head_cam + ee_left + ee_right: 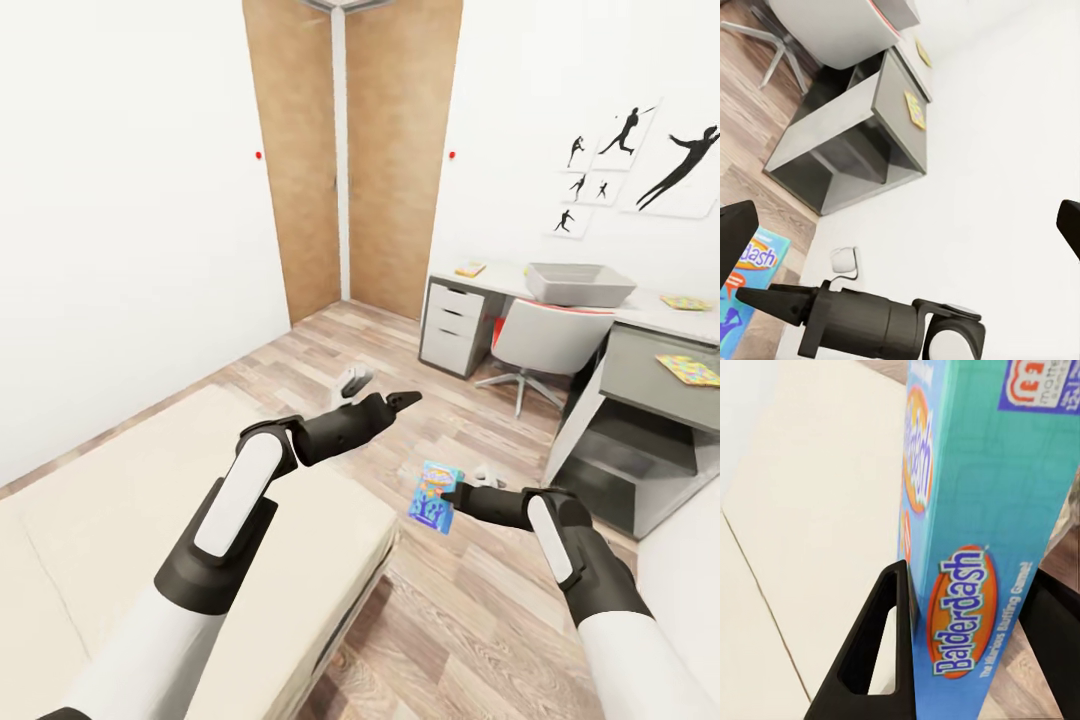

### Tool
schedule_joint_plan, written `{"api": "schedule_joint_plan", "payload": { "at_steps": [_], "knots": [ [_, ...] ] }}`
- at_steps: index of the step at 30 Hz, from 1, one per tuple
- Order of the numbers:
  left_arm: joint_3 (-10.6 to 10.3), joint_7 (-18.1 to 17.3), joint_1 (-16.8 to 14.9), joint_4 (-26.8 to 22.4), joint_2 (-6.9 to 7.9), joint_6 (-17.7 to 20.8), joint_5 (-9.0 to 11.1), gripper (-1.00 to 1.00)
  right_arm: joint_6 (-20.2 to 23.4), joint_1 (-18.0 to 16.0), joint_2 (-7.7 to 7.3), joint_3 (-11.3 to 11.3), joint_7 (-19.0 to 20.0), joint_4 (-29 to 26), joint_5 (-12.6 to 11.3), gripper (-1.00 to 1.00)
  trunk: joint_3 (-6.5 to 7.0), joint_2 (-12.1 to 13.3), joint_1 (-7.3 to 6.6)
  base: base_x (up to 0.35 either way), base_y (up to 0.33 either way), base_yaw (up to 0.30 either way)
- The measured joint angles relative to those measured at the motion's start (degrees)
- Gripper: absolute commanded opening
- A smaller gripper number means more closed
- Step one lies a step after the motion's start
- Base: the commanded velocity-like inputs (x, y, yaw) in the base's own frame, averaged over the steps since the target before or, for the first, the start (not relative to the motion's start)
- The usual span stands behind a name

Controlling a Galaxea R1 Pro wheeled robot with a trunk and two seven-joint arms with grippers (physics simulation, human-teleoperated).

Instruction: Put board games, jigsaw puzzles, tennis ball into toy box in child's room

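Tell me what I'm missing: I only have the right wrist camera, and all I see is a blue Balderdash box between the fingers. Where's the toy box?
Observer: The toy box sits on the table, ahead and to the robot's right in the head view.
Operator: Anything in front of it?
Observer: A chair stands at the table, directly in front of the toy box.
Operator: Is the other arm free?
Observer: Yes. The left gripper has its fingers wide apart and holds nothing.
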Motion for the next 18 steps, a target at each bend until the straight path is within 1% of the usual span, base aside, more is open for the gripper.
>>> {"api": "schedule_joint_plan", "payload": {
  "at_steps": [4, 9, 18],
  "knots": [
    [0.02, 0.0, 0.01, 0.05, 0.0, 0.04, 0.05, 1.0, 0.09, 0.0, 0.11, 0.25, 0.02, 0.0, -0.03, -1.0, 0.0, 0.0, 0.0, 0.0, 0.0, -0.277],
    [0.16, 0.0, -0.01, 0.41, -0.01, 0.22, 0.03, 1.0, 0.17, 0.0, 0.53, 1.13, 0.08, 0.0, -0.11, -1.0, 0.0, 0.0, 0.0, 0.0, 0.0, -0.28],
    [0.38, -0.01, -0.03, 0.76, 0.08, 1.53, 0.01, 1.0, 0.16, -0.01, 0.72, 2.08, 0.11, 0.01, 0.03, -1.0, 0.0, 0.0, 0.0, 0.0, 0.0, -0.281]
  ]
}}
